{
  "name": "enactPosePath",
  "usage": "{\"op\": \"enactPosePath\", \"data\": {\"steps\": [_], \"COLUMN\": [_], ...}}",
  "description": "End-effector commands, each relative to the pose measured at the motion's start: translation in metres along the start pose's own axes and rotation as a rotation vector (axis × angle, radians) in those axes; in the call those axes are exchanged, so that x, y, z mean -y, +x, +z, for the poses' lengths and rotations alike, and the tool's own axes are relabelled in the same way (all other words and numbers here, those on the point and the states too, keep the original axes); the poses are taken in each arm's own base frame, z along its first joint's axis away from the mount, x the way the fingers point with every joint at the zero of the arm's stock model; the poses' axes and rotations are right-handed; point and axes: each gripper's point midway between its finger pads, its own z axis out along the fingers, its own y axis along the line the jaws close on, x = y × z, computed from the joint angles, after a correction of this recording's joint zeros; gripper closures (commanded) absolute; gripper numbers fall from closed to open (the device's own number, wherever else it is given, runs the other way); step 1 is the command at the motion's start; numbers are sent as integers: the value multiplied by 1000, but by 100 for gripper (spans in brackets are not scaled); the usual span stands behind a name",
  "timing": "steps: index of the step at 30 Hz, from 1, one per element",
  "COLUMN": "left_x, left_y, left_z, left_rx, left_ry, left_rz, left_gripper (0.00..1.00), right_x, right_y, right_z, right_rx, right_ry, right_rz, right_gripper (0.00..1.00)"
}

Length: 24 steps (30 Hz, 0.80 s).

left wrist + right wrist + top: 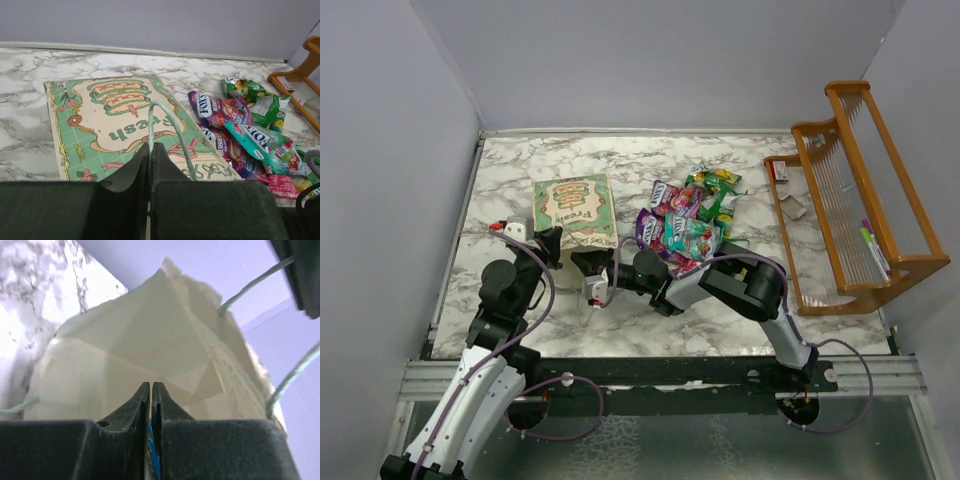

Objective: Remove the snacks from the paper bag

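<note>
The paper bag (575, 208) lies flat on the marble table, printed side up, also in the left wrist view (110, 120). My left gripper (551, 242) is shut on the bag's pale-green cord handle (150, 127) at its near edge. My right gripper (584, 264) is at the bag's near mouth. In the right wrist view it (150, 387) is shut on the paper of the bag's mouth, with the bag's cream-white inside (135, 355) right ahead. Several snacks (686, 218), purple, pink, green and teal, lie piled right of the bag (240, 127).
An orange wooden rack (860, 200) stands at the right edge, with small items on its shelf. Grey walls close in the table at the left, back and right. The right arm's forearm (720, 285) lies across the table just in front of the snack pile.
</note>
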Motion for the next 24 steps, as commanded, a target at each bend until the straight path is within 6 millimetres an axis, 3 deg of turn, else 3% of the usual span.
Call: {"op": "enactPosePath", "data": {"steps": [1,2,5,11,18,24], "left_x": [15,19,31,47,54,58], "left_y": [-16,-16,-16,-15,-15,-18], "left_z": [3,3,4,4,4,2], "left_rx": [36,35,30,25,23,33], "left_ry": [73,95,157,245,287,309], "left_rz": [7,6,-5,-23,-30,-29], "left_gripper": [100,100,100,100,100,100], "right_x": [18,17,17,4,-12,-20], "right_y": [-37,-32,-12,32,74,84], "right_z": [-8,-7,-4,0,-13,-15], "right_rx": [118,101,16,-209,-394,-419], "right_ry": [38,41,64,18,0,-25], "right_rz": [119,112,59,24,-77,-81], "right_gripper": [92,89,66,52,50,49]}}
